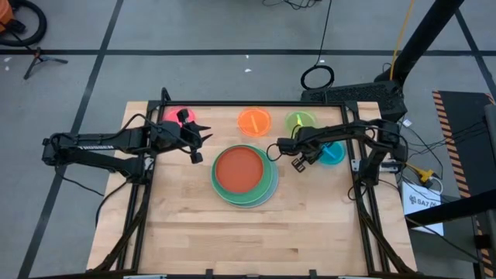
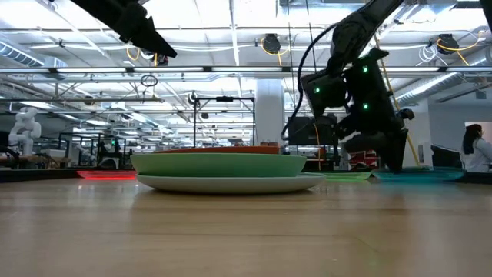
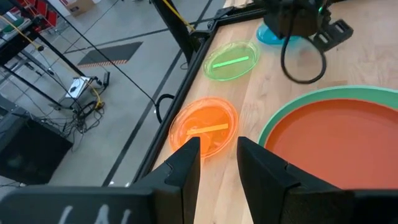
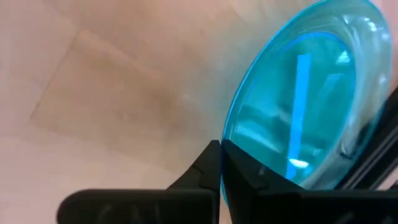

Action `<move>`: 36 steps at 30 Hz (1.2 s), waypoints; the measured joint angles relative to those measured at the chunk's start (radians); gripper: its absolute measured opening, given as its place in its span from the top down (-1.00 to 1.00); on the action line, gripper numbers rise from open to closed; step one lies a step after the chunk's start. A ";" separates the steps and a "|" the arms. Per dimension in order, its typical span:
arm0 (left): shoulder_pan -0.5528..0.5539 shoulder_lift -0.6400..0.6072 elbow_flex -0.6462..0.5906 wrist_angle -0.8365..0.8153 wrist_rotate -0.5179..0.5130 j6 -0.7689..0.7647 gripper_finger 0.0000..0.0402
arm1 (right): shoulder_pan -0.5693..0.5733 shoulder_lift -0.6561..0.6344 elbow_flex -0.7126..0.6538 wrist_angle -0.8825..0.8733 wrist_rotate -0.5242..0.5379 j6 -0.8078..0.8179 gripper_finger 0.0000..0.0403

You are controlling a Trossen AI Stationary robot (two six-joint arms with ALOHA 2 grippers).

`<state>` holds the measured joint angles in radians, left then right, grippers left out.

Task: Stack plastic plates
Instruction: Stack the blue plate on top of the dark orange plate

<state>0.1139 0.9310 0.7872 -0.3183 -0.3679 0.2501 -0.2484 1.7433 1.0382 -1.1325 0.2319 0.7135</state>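
Note:
A red-orange plate (image 1: pixel 237 169) lies on a green plate (image 1: pixel 269 180), which lies on a pale one (image 2: pixel 231 183) at mid-table. Along the far edge lie small pink (image 1: pixel 173 115), orange (image 1: pixel 254 122) and lime (image 1: pixel 301 121) plates. A small teal plate (image 1: pixel 334 153) lies right of the stack. My right gripper (image 4: pixel 221 149) points down at the teal plate's rim, shut. My left gripper (image 3: pixel 217 155) hangs open in the air between the pink plate and the stack, touching nothing; the orange plate (image 3: pixel 204 127) lies ahead of it. My right gripper comes from above, pointing down, and its shut fingertips (image 4: pixel 211 155) meet at the teal plate's rim (image 4: pixel 231 134) on the side toward the stack. The fingers themselves hide how much rim lies between them. The plate (image 2: pixel 419 175) rests on the table.
A black frame rail (image 1: pixel 256 103) runs along the table's far edge, just behind the small plates. The near half of the wooden table (image 1: pixel 248 232) is bare. A cable loop (image 3: pixel 303 62) hangs off my right arm. A person (image 2: pixel 477 150) stands far off in the room.

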 joint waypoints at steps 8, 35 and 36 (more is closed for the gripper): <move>0.000 0.000 0.000 0.001 0.000 0.014 0.44 | 0.105 -0.124 0.000 -0.012 0.000 0.008 0.99; 0.000 0.000 0.000 0.001 0.000 0.012 0.44 | 0.328 -0.084 0.324 0.480 -0.080 -0.782 1.00; 0.000 0.000 0.000 0.001 0.000 0.007 0.44 | 0.339 -0.064 0.340 0.481 -0.080 -0.841 1.00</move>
<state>0.1139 0.9310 0.7876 -0.3173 -0.3679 0.2570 0.0906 1.6789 1.3786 -0.6514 0.1515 -0.1272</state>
